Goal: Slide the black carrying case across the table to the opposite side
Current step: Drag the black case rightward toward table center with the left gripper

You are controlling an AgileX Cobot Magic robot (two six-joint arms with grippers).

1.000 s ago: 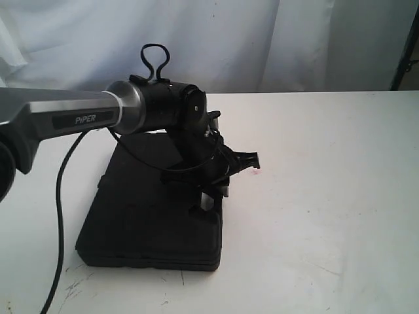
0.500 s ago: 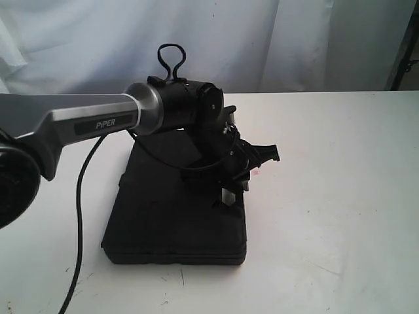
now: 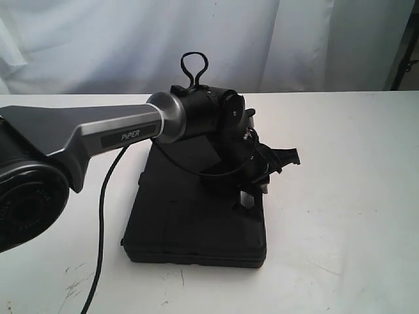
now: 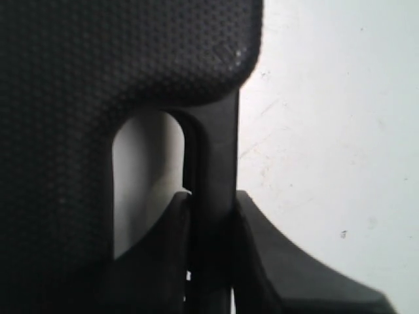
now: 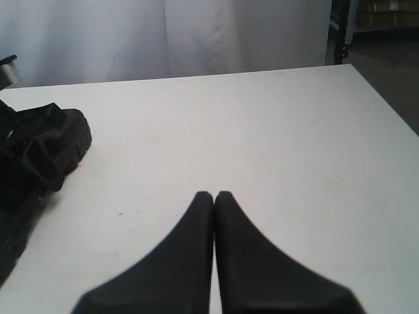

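Observation:
The black case (image 3: 190, 222) lies flat on the white table (image 3: 340, 196), left of the middle in the exterior view. My left gripper (image 3: 252, 196) comes down on the case's right edge. In the left wrist view the left gripper (image 4: 213, 203) is shut on the thin bar of the case's handle (image 4: 216, 157), with one finger (image 4: 163, 248) inside the slot cut-out and the other outside on the table side. The textured lid (image 4: 98, 78) fills the upper left of that view. My right gripper (image 5: 214, 195) hovers over bare table, shut and empty, well away from the case (image 5: 10, 242); the exterior view does not show it.
A white curtain (image 3: 294, 39) hangs behind the table. The left arm's black cable (image 3: 101, 222) trails down over the table's front left. Bare tabletop stretches to the right of the case as far as the table's far edge (image 5: 380, 98). A dark stand (image 3: 409, 46) is at the back right.
The left arm has moved to the right with the case's handle in its grip, and the case has slid rightwards across the table with it.

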